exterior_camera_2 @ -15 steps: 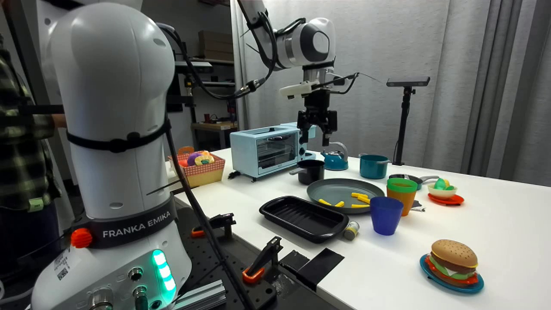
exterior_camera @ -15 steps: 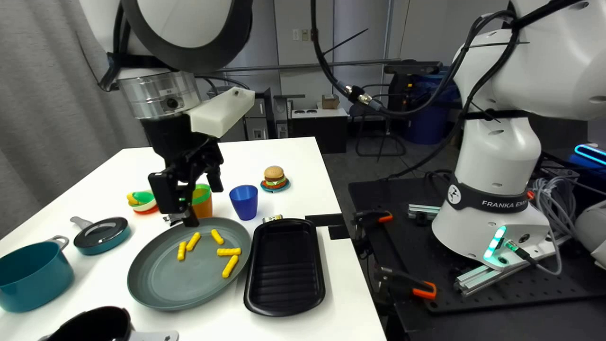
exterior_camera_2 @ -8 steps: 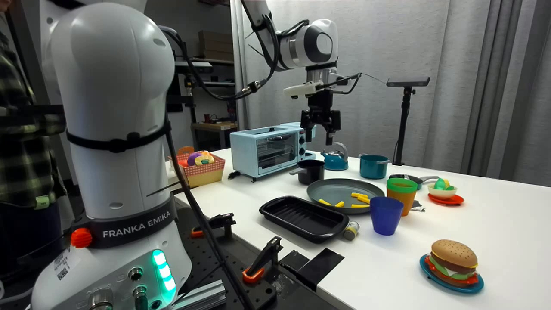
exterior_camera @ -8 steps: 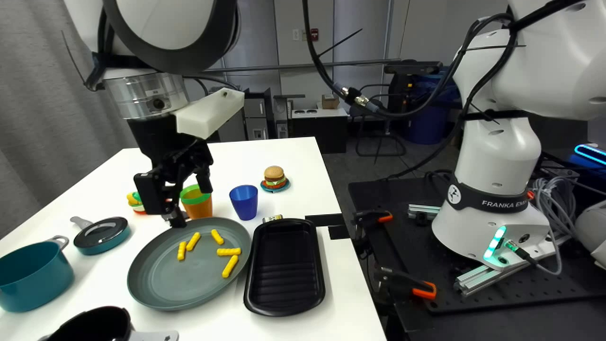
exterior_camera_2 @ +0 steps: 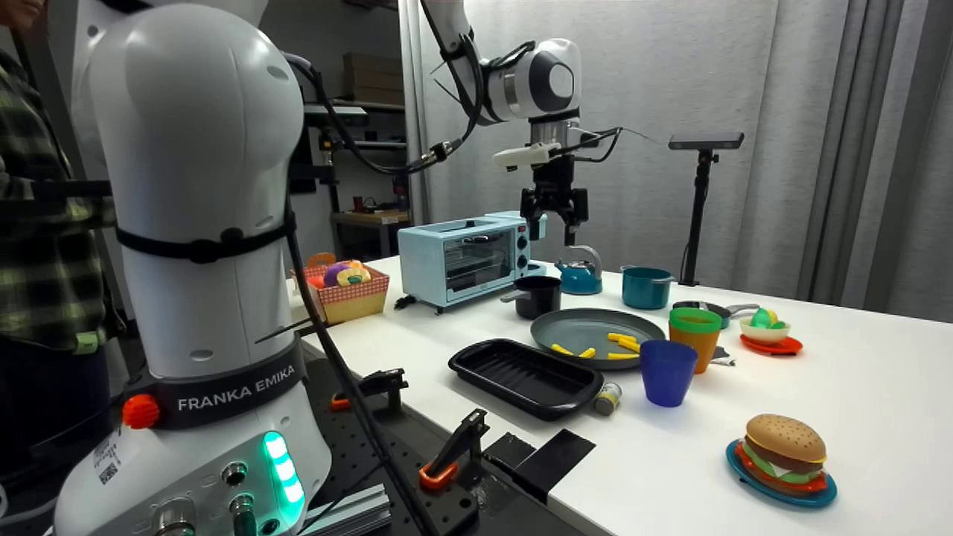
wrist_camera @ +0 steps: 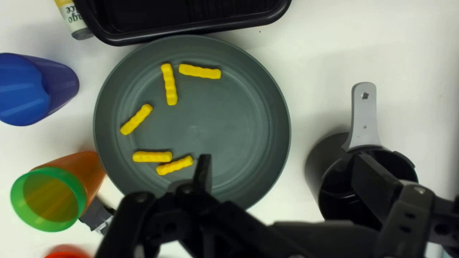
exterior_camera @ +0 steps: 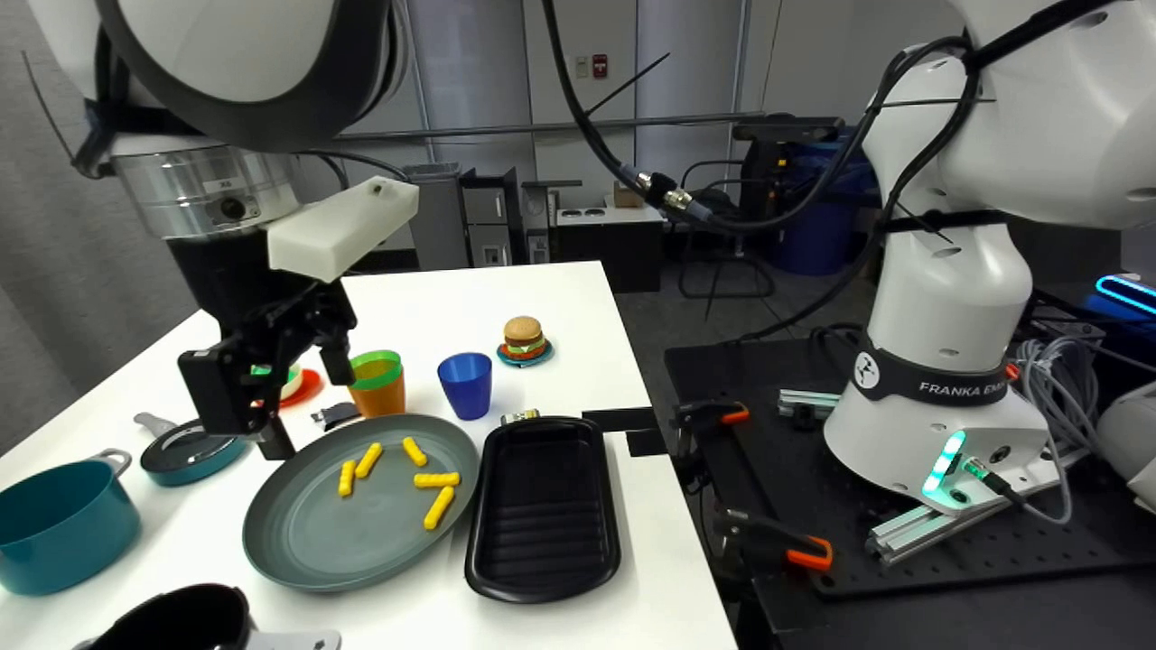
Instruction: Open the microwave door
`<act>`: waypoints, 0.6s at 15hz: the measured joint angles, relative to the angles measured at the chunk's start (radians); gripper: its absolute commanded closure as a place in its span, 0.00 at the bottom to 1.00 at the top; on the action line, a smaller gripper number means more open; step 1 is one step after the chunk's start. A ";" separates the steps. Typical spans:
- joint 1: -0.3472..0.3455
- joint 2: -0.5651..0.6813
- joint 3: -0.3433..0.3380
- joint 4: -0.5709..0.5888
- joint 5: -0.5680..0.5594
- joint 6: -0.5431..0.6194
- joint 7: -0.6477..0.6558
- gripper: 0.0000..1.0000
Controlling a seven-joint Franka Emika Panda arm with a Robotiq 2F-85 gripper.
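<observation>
Fingers (wrist_camera: 376, 186) spread, above bench (exterior_camera_2: 856, 387); in an exterior view, light-blue microwave (exterior_camera_2: 460, 262) upright just beside black pot (exterior_camera_2: 539, 301), long axis level, receding rightward; closed door (exterior_camera_2: 484, 264) faces plate (exterior_camera_2: 588, 327)

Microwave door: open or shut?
Looks shut. In an exterior view the microwave door sits flush across the front, its dark window facing out, with no panel swung out or dropped down.

From here the pale-blue microwave (exterior_camera_2: 463, 257) sits upright, left of the gripper (exterior_camera_2: 552, 232) and partly behind it; its dark glass door (exterior_camera_2: 479, 264) looks closed, though I can't be certain.
</observation>
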 measured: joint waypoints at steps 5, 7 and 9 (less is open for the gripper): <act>0.028 0.043 0.028 0.066 -0.001 0.000 0.000 0.00; 0.039 0.059 0.033 0.087 -0.002 0.000 0.000 0.00; 0.048 0.076 0.035 0.109 -0.002 -0.001 0.000 0.00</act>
